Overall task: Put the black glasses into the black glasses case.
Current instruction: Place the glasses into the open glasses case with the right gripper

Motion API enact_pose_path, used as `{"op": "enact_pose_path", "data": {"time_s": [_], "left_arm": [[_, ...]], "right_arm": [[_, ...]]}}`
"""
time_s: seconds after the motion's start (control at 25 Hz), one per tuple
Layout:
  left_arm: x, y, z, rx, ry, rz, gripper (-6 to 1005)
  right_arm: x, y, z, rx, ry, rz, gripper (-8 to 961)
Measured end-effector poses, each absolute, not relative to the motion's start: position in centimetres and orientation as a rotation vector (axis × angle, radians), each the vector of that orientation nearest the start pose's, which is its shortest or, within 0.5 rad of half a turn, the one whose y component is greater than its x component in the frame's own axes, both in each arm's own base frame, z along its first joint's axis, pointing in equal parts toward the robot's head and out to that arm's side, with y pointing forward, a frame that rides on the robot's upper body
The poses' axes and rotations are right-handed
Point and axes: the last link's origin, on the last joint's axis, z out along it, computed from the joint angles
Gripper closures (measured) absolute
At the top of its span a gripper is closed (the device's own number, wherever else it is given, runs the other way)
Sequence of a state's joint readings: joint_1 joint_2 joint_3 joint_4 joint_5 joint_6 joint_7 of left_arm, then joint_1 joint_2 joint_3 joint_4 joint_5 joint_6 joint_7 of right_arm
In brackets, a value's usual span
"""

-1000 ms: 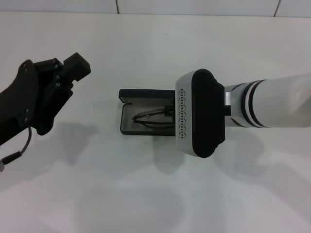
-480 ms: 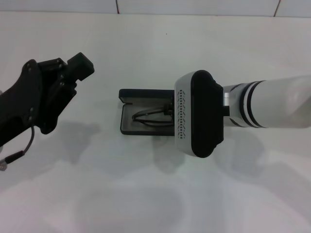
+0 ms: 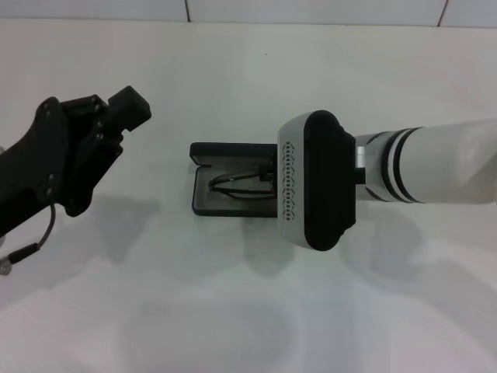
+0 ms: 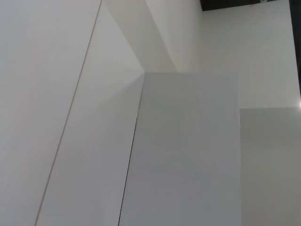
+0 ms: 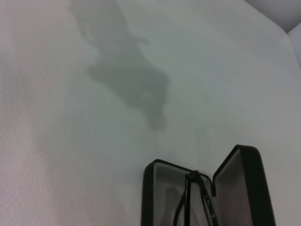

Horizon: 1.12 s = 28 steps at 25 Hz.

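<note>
Black glasses (image 3: 242, 179) in the black glasses case (image 3: 203, 194) with grey lining, on a white table (image 3: 233, 295)

— What sort of place is this?
— It looks like a lab or test bench: a plain white table (image 3: 233, 311), white wall panels (image 4: 188, 141) with thin seams behind it, and two robot arms working above the surface.

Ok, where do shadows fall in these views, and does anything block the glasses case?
Head view: soft grey shadows lie on the white table under both arms; the right arm's wrist housing hides the black glasses case's right end. Right wrist view: a blurred arm shadow crosses the table above the open case, black glasses inside. Left wrist view: only pale panels.
</note>
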<state>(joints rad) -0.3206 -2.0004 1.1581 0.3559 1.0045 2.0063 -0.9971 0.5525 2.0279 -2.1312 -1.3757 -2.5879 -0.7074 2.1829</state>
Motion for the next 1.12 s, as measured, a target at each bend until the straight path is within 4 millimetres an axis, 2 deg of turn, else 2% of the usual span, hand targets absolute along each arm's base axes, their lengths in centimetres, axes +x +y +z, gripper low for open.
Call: {"op": "enact_pose_path", "data": {"time_s": [0.76, 1.12], "left_arm": [[-25.2, 24.2, 3.5, -2.315, -0.264, -1.675, 965], [-25.2, 24.1, 3.5, -2.318, -0.264, -1.678, 965]], "right_arm": [[10.8, 33.0, -11.8, -2.596, -0.564, -0.283, 805], [10.6, 31.1, -11.0, -2.610, -0.516, -0.215, 812]]}}
